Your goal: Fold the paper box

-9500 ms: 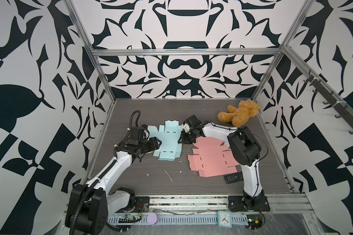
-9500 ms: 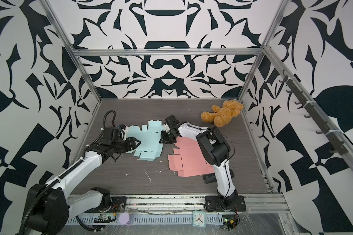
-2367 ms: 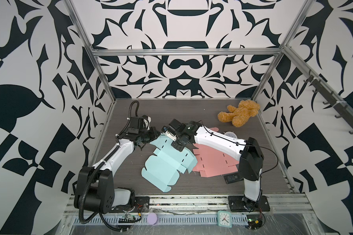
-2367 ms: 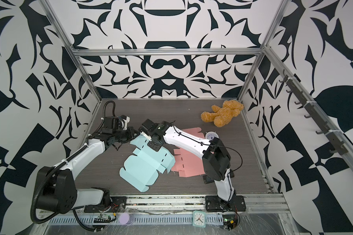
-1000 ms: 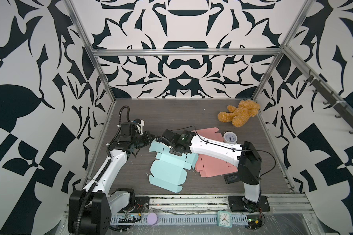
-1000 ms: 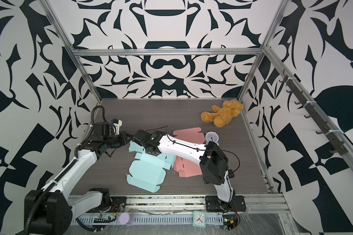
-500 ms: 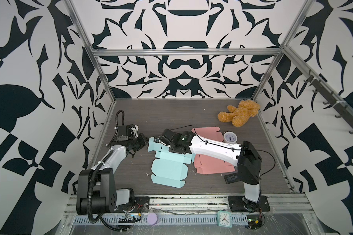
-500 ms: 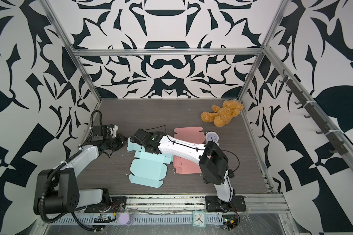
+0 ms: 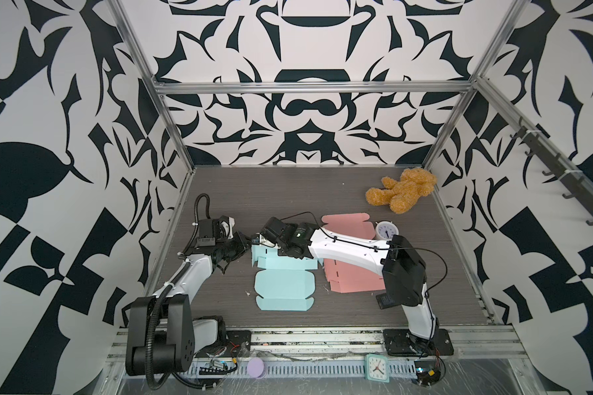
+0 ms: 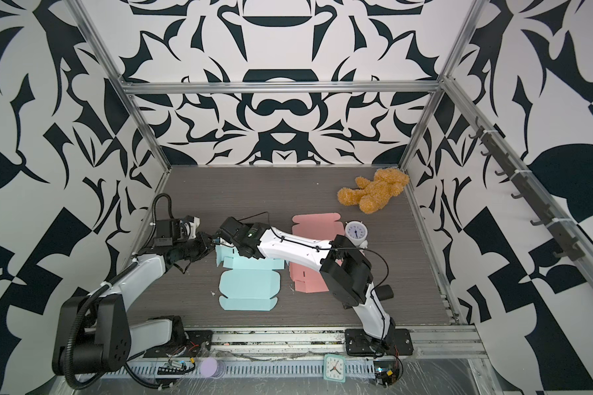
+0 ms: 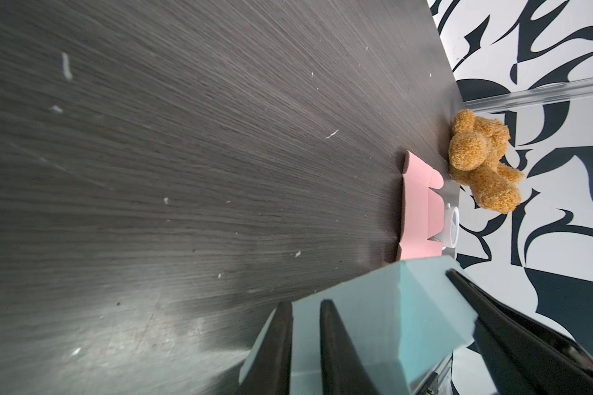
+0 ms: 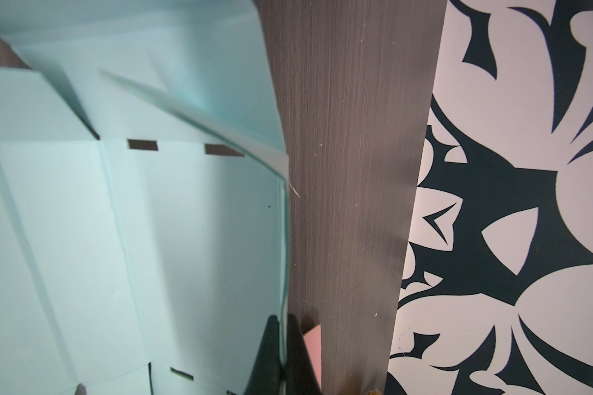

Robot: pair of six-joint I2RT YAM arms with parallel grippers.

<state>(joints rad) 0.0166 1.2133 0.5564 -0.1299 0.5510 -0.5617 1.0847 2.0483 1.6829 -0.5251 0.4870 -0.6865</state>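
Observation:
The light blue paper box [image 9: 283, 287] [image 10: 249, 285] lies mostly flat at the table's middle, its far flaps raised. My right gripper [image 9: 255, 239] [image 10: 217, 241] reaches across to the sheet's far left corner. In the right wrist view it [image 12: 283, 319] is shut on the thin edge of the blue sheet [image 12: 83, 222]. My left gripper [image 9: 246, 244] [image 10: 209, 245] sits just left of that corner. In the left wrist view its fingers [image 11: 305, 304] stand a narrow gap apart against a raised blue flap [image 11: 374, 307], gripping nothing I can see.
A pink flat box [image 9: 350, 280] [image 10: 308, 280] lies right of the blue one, partly under the right arm. A small white clock [image 9: 386, 231] stands beside it. A teddy bear [image 9: 403, 189] lies in the far right corner. A black item [image 9: 384, 301] lies near the right arm's base.
The blue sheet has swung round and settled squarer to the table front. My left jaws have parted slightly from shut. The right gripper keeps its hold on the edge.

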